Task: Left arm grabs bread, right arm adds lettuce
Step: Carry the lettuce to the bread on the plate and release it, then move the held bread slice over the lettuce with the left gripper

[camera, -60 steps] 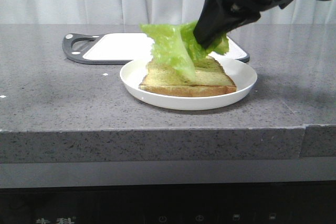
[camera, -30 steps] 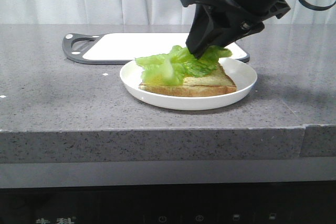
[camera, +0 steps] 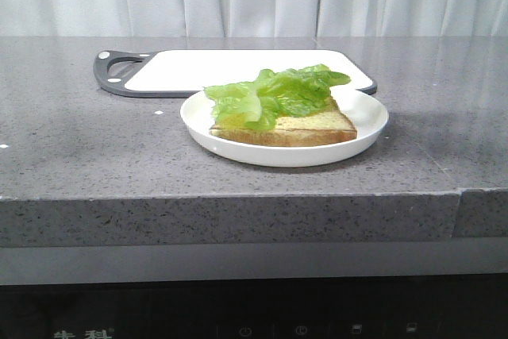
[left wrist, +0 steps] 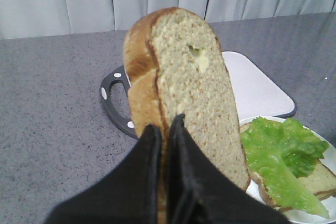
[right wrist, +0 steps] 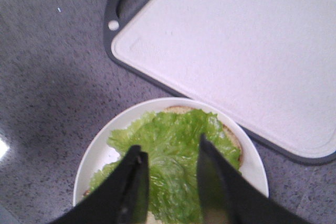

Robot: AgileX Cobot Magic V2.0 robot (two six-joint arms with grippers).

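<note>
Right hand (right wrist: 169,182) above lettuce (right wrist: 170,153), fingers apart, empty.

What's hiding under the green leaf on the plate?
Under the lettuce lies a bread slice on the white plate. Its front crust and right corner show; the leaf covers the rest of its top.

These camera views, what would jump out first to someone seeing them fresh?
The bright green lettuce, draped over a bread slice on the white plate near the counter's middle, in front of the white cutting board. Next, the bread, a thick slice filling the left wrist view, clamped upright in the left tool. The right tool hangs open above the plate.
</note>
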